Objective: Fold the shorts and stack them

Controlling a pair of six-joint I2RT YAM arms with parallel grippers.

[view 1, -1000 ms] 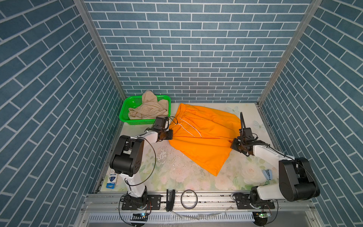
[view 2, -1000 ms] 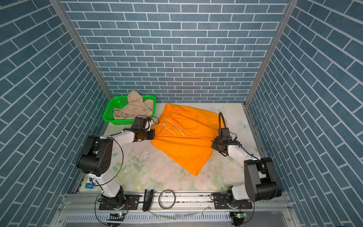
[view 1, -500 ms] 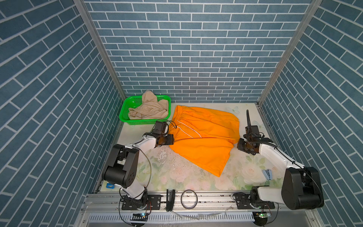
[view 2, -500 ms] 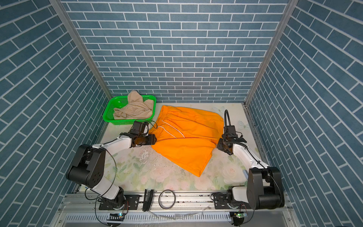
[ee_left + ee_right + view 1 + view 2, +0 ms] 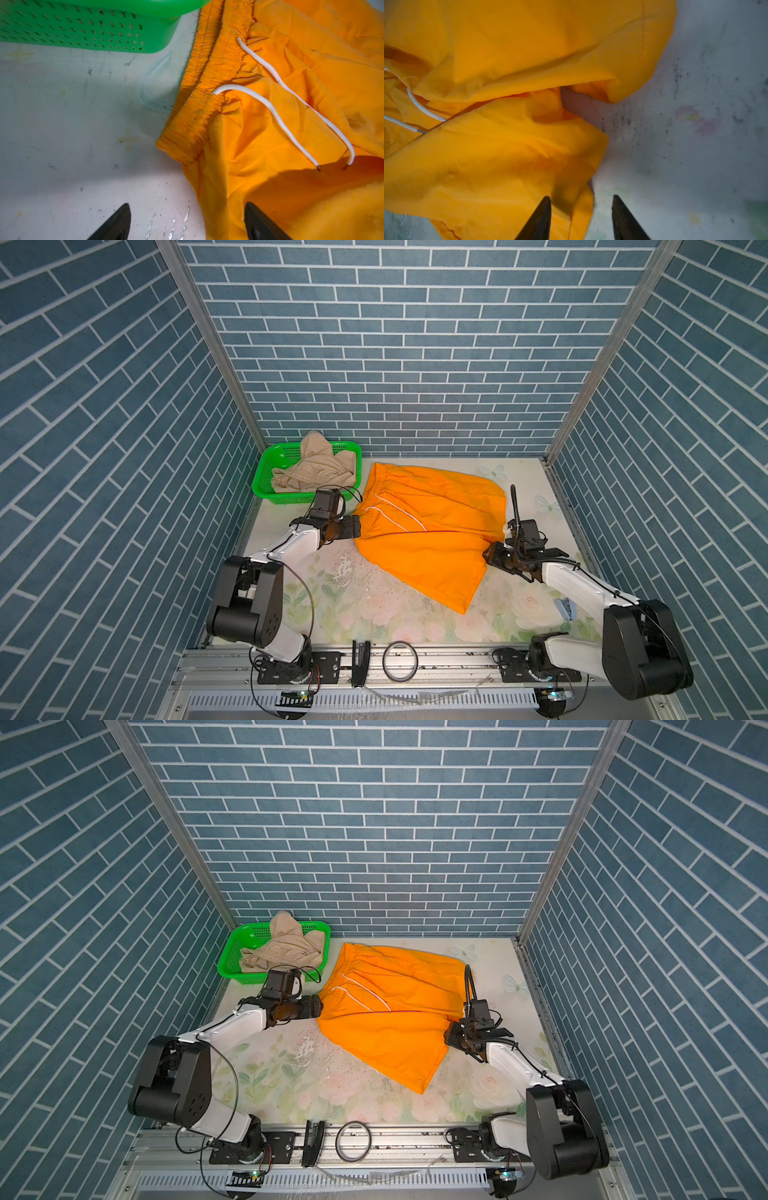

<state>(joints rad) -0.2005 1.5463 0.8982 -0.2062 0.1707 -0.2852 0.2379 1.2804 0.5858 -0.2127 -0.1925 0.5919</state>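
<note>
**A:** At the waistband end of the orange shorts (image 5: pixel 424 543), the left gripper (image 5: pixel 187 207) hangs low with its jaws spread wide. Nothing is pinched; the cloth's edge just lies on the table (image 5: pixel 374 614) between the tips.

**B:** And the right gripper (image 5: pixel 581 199)?

**A:** It's parted too, though narrower, down at the leg-hem end. One finger sits over the cloth edge, but nothing is clamped.

**B:** Why opposite ends?

**A:** I'd say that's how you lay a garment out lengthwise, one arm on each end. Both are free and low, so they look well set for a fresh grip.

**B:** How do the shorts lie?

**A:** They're mid-table, with the gathered waistband (image 5: pixel 207 89) just beside the green basket (image 5: pixel 286 500) and the white drawstrings (image 5: pixel 270 108) trailing across the front. One leg angles toward the near edge, and a crease runs between the two legs. So they're laid out but not flat.

**B:** The other pair?

**A:** The beige shorts (image 5: pixel 316 472) are heaped in the basket at the far-left corner, spilling over its rim. My read is that they wait there so the table stays free for the orange pair. No fold is finished and nothing is stacked yet.
</note>
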